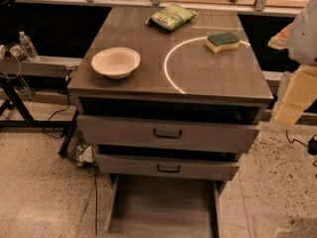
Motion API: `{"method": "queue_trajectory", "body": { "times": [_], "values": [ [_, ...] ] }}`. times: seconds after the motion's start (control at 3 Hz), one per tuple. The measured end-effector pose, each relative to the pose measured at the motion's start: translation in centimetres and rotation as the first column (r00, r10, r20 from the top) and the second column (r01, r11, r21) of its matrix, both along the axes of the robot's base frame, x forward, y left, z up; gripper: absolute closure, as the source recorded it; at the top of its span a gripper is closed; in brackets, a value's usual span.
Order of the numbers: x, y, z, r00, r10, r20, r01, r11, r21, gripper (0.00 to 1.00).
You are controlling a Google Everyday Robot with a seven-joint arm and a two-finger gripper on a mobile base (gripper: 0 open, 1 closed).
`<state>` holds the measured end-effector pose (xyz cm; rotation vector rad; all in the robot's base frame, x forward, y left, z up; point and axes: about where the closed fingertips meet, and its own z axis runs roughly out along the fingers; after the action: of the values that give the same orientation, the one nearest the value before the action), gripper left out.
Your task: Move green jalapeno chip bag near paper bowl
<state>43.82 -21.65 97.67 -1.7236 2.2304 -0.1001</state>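
The green jalapeno chip bag (171, 17) lies flat at the far edge of the grey cabinet top (213, 78), near its middle. The paper bowl (116, 62) stands upright near the front left corner of the top and holds nothing that I can see. My gripper (292, 100) hangs at the right edge of the view, off the cabinet's right side and well above the level of its top. It is far from both the bag and the bowl and holds nothing that I can see.
A green-topped yellow sponge (223, 41) lies at the back right of the top, on a bright curved line (168, 68). Three drawers (167, 133) stand pulled out below, the lowest furthest. A water bottle (27, 44) stands on a stand at the left.
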Motion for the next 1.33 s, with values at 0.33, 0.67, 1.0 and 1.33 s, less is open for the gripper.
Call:
{"method": "queue_trajectory", "body": {
  "times": [0.33, 0.67, 1.0, 1.33],
  "values": [
    [0.0, 0.0, 0.0, 1.0, 0.0, 0.0, 0.0, 1.0, 0.0, 0.0],
    [4.4, 3.5, 0.5, 0.9983, 0.025, 0.053, -0.027, 0.999, 0.039, 0.0],
    [15.3, 10.7, 2.2, 0.9759, 0.06, 0.21, -0.083, 0.991, 0.103, 0.0],
    [22.1, 15.2, 4.0, 0.9402, 0.071, 0.333, -0.125, 0.982, 0.142, 0.0]
  ]
}}
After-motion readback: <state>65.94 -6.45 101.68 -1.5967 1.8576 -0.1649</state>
